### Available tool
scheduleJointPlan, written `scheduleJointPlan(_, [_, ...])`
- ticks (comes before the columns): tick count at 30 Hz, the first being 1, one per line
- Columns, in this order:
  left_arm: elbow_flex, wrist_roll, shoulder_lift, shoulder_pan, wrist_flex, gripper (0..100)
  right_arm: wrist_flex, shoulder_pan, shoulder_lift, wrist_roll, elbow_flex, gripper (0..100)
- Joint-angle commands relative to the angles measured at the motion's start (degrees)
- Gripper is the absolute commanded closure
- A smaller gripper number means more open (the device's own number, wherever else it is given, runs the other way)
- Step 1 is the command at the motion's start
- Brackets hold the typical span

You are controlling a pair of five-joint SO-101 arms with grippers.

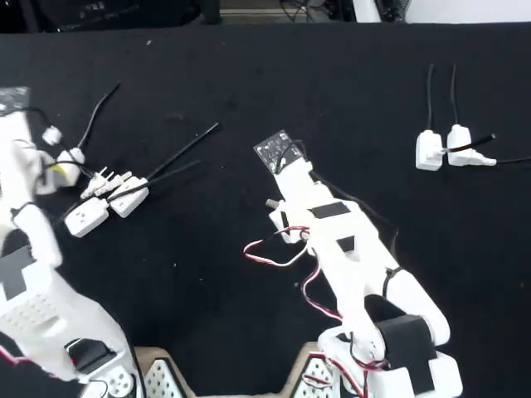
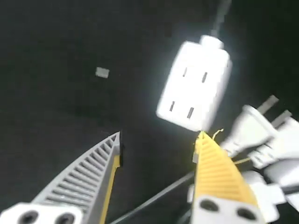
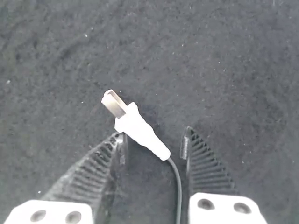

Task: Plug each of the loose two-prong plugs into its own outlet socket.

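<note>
In the left wrist view my left gripper [image 2: 159, 137] is open, its yellow fingertip [image 2: 205, 144] touching the near end of a white outlet socket [image 2: 194, 88] with two empty pairs of slots. Loose white two-prong plugs [image 2: 254, 126] lie just beside it. In the high view this gripper [image 1: 60, 168] sits at the left edge next to three sockets [image 1: 87, 215] and the plugs [image 1: 101, 182]. My right gripper [image 3: 153, 137] is open around another white plug [image 3: 135, 127] that lies on the black cloth, prongs pointing away and its cable running back between the fingers. The right arm [image 1: 319, 220] stands mid-table.
Two more white sockets [image 1: 444, 149] lie at the far right, with black cables [image 1: 473, 145] across them. Black cords [image 1: 178, 157] fan out from the left cluster. A red and white wire [image 1: 274, 257] loops off the right arm. A black cloth [image 1: 207, 75] covers the table.
</note>
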Motion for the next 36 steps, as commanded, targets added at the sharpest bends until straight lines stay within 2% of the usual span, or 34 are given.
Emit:
scheduleJointPlan(1, [-10.1,0.1,-0.6,-3.8,2.7,75,-1.3,0.4,-2.9,-0.4,-0.1,82.2])
scheduleJointPlan(6, [-14.2,0.1,-0.7,-4.7,9.3,75,-1.3,0.4,-2.9,-0.4,-0.1,82.2])
scheduleJointPlan(10, [-16.1,0.1,-0.3,-0.8,13.2,75,-1.3,0.4,-2.9,-0.4,0.0,82.2])
scheduleJointPlan(16, [-15.8,0.1,-0.2,8.0,12.6,75,-1.3,0.5,-2.9,-0.4,0.0,82.2])
scheduleJointPlan(19, [-14.4,-0.4,0.9,9.5,6.5,74,-1.3,0.5,-2.9,-0.4,0.0,82.2])
scheduleJointPlan(23, [-16.4,-6.7,6.4,9.6,4.7,74,-1.3,0.5,-2.9,-0.4,0.0,82.2])
scheduleJointPlan(26, [-21.1,-10.2,11.8,9.5,8.6,74,-1.2,0.5,-2.9,-0.4,0.0,82.2])
scheduleJointPlan(36, [-47.7,-14.0,31.5,8.0,17.8,74,-1.3,0.5,-2.8,-0.4,0.0,82.2])
